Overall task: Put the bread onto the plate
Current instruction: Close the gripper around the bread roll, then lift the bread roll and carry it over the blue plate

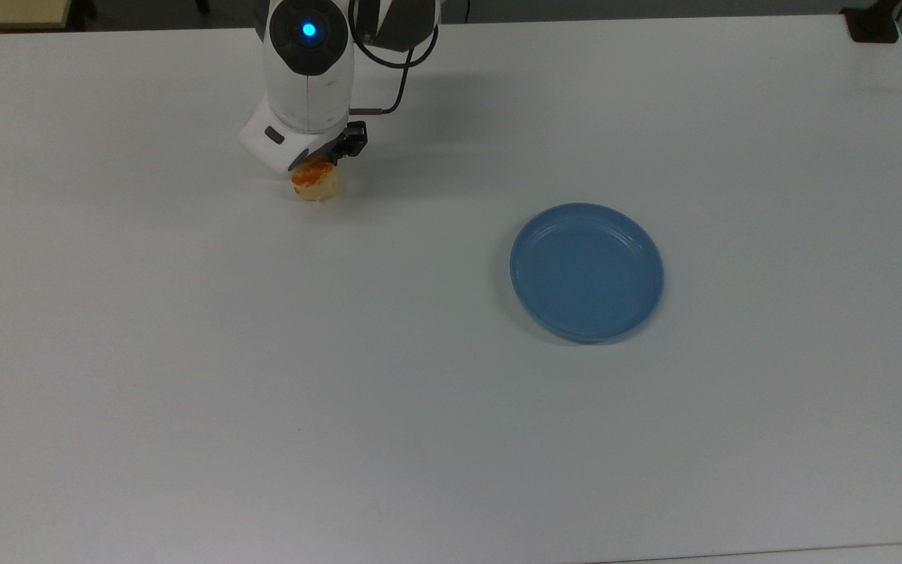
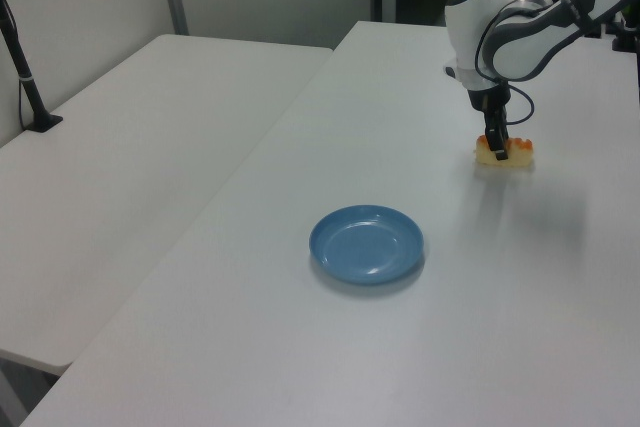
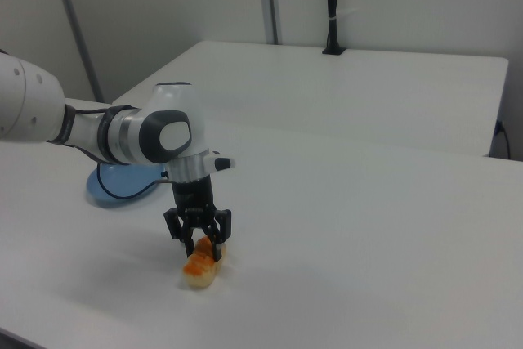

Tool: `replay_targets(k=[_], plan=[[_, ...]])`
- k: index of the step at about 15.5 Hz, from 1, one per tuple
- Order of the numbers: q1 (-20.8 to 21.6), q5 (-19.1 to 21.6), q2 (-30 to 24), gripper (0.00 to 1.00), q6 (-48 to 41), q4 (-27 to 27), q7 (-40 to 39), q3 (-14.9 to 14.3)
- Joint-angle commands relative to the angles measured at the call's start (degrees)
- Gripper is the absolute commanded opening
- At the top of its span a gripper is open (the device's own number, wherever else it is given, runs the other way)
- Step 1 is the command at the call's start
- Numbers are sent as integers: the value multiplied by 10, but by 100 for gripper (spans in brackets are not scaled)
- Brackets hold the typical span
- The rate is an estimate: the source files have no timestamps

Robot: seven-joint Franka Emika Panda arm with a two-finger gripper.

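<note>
Straddling the bread [image 3: 202, 268] on the desk [image 1: 263, 376], the end effector [image 3: 197, 245] is spread; the plate [image 1: 586, 271] sits well apart.

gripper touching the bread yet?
Cannot tell. In the right view the gripper straddles the middle of the bread, fingers open on either side, but neither contact nor a gap shows plainly.

Gripper [image 1: 318, 160] over bread [image 1: 315, 182], plate [image 1: 586, 271] well apart
</note>
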Motion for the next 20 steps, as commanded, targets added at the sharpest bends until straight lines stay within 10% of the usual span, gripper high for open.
replay_targets(k=[1, 9, 20], plan=[[10, -1, -28, 59, -11, -7, -6, -3], [104, 156, -12, 59, -55, 162, 101, 2], [240, 169, 227, 59, -52, 371, 304, 2]])
